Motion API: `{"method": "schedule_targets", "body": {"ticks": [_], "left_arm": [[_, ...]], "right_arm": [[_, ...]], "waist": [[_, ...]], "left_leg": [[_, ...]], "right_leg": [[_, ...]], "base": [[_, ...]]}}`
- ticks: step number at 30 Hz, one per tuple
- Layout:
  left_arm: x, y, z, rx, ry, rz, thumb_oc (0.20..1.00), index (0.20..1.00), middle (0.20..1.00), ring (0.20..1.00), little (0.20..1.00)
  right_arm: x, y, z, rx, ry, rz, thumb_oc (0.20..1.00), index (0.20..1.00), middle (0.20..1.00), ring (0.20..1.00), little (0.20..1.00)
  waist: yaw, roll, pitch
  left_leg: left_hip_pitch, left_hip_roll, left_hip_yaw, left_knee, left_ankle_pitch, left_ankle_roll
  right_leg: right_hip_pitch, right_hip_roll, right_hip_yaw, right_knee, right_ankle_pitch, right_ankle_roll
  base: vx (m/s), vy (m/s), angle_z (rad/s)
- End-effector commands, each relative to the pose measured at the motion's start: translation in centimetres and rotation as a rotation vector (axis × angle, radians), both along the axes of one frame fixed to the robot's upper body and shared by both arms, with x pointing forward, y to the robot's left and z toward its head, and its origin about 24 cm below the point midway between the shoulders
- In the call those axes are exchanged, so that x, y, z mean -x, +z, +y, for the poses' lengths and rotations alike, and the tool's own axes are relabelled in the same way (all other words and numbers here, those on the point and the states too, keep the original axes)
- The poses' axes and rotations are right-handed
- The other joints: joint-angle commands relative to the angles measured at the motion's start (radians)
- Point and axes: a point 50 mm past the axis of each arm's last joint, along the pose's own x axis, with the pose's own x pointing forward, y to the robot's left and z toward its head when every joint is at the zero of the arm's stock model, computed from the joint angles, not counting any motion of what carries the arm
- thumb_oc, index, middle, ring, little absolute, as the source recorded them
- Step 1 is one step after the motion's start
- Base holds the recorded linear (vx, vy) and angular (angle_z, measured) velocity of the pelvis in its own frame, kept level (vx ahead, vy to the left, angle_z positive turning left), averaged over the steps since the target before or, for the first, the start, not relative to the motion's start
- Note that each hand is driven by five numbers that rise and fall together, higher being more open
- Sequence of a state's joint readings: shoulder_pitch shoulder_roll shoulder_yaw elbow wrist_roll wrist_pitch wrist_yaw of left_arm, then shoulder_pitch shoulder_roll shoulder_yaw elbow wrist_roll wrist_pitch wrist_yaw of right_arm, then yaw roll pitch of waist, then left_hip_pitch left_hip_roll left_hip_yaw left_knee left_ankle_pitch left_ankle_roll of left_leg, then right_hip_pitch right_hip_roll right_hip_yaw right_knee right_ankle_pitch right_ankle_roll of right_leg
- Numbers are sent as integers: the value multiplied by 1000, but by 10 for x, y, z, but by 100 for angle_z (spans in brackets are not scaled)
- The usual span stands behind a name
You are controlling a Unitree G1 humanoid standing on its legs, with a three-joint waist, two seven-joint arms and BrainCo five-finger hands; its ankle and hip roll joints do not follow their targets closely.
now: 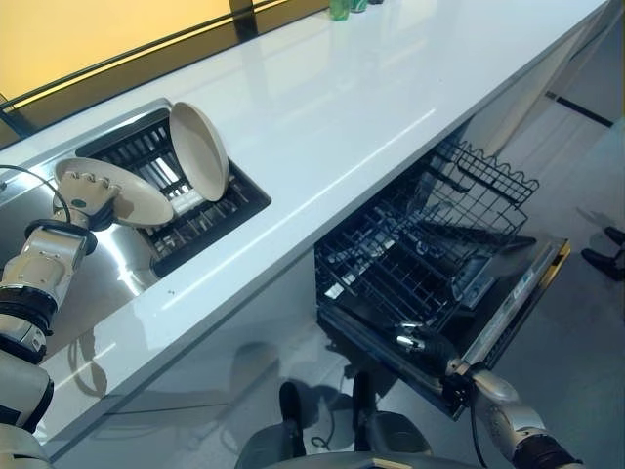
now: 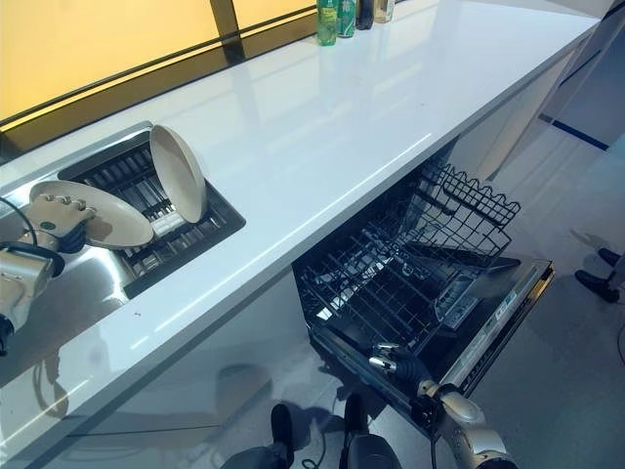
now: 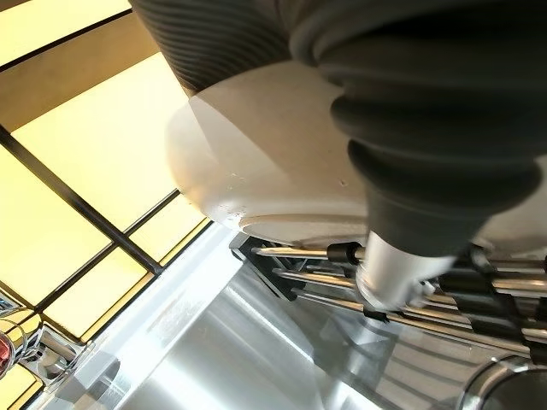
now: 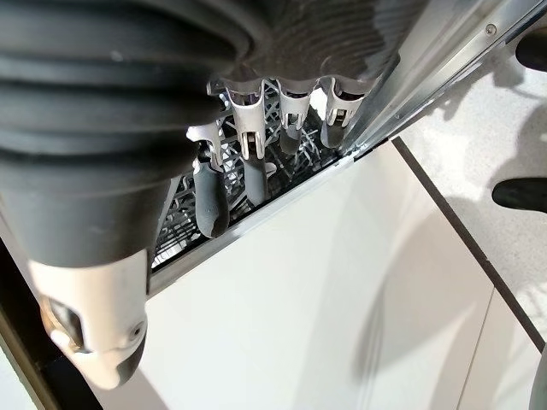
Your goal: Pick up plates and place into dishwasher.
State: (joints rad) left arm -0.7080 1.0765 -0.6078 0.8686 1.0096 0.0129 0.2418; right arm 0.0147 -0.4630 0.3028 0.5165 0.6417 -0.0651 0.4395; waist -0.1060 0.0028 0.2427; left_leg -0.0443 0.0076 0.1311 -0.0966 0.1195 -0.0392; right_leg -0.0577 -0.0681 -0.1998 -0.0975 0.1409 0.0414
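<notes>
Left robot hand [image 1: 86,191] has its fingers curled over the rim of a plate [image 1: 137,195], holding it tilted over the sink rack [image 1: 210,220]. A second plate [image 1: 198,149] stands upright in that rack. Right robot hand [image 2: 395,363] rests, fingers loosely straight, on the open dishwasher [image 1: 527,293] door, beside its lower basket [image 1: 410,264], under the white bench [image 1: 352,107].

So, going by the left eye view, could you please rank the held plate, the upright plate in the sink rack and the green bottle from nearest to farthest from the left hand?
1. The held plate, gripped in the left hand over the sink.
2. The upright plate, leaning in the sink rack just beyond.
3. The green bottle, far off at the counter's back edge.
</notes>
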Motion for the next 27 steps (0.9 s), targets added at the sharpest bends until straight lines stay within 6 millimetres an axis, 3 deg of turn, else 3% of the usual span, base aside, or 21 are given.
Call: {"method": "schedule_targets", "body": {"ticks": [1,8,12,20,24,27], "left_arm": [[-2,25,10,-9,57,-81,200,200,200,200,200],[1,17,-6,65,-82,-124,200,200,200,200,200],[0,21,-26,149,-216,-211,200,200,200,200,200],[1,54,-93,310,-582,-388,200,200,200,200,200],[4,68,-126,380,-716,-393,200,200,200,200,200],[8,75,-142,447,-792,-381,200,200,200,200,200]], "right_arm": [[-27,38,-32,46,-125,-200,1000,1000,1000,1000,1000],[-39,72,-14,-13,-100,-398,1000,1000,1000,1000,1000],[-49,106,0,-22,-54,-607,1000,1000,1000,1000,1000],[-69,213,24,202,1,-1195,1000,1000,1000,1000,1000],[-79,255,31,266,-61,-1369,1000,1000,1000,1000,1000],[-77,275,35,325,-92,-1476,1000,1000,1000,1000,1000]], "waist": [[-12,16,24],[-4,42,-32],[11,58,-70],[85,66,-117],[121,57,-137],[134,52,-144]], "left_leg": [[32,34,-7,9,-114,-36],[79,32,-6,9,-127,-39],[110,31,-3,9,-141,-33],[152,26,-38,9,-165,-22],[162,30,-59,9,-170,-24],[166,32,-74,10,-172,-24]], "right_leg": [[31,-47,7,10,-99,99],[85,-64,-16,10,-113,103],[120,-73,-24,10,-125,104],[180,-81,-43,10,-150,105],[199,-78,-55,10,-159,102],[207,-74,-58,10,-164,100]], "base": [[41,-70,0],[51,-48,1],[57,-52,2],[34,-70,3],[27,-92,10],[20,-76,5]]}}
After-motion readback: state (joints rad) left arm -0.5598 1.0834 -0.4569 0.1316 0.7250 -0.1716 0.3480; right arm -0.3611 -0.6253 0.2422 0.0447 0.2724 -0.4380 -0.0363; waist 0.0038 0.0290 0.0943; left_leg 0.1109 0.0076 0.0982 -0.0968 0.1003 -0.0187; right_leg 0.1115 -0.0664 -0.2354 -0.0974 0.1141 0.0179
